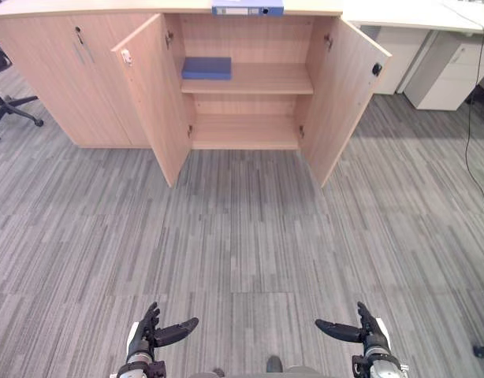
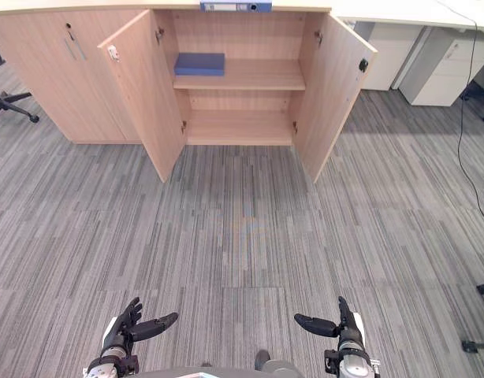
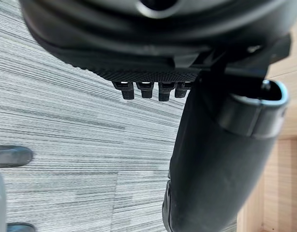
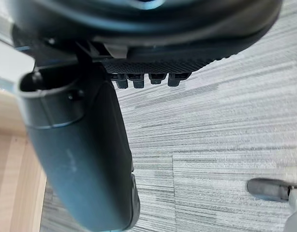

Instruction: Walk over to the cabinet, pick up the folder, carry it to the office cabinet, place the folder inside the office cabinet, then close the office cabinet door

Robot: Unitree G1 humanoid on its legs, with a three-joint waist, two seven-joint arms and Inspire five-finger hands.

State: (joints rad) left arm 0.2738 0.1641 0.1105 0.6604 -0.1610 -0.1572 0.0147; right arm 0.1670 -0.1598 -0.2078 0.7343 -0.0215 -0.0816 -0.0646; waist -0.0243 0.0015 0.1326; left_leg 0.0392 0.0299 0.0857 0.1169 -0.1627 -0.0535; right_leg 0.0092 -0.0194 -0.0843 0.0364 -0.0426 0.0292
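An office chair [image 1: 1, 101] stands at the far left, well off the path. The left hand [image 1: 147, 337] hangs low, fingers loosely spread, holding nothing. Ahead, across bare carpet [image 1: 242, 236], the cabinet [image 1: 61, 71] has two doors swung wide, and the left door [image 1: 151, 98] juts toward the robot. A dark blue book [image 1: 206, 68] lies on the upper shelf [image 1: 258, 79]. The folder [image 1: 247, 9] lies on top of the cabinet, above the opening. The walk should probably run straight between the doors and stop short of their edges, leaving room to reach up. The right door [image 1: 346, 94] juts out likewise. The right hand [image 1: 370, 337] is relaxed and empty too. White drawer units [image 1: 447, 71] stand far right.
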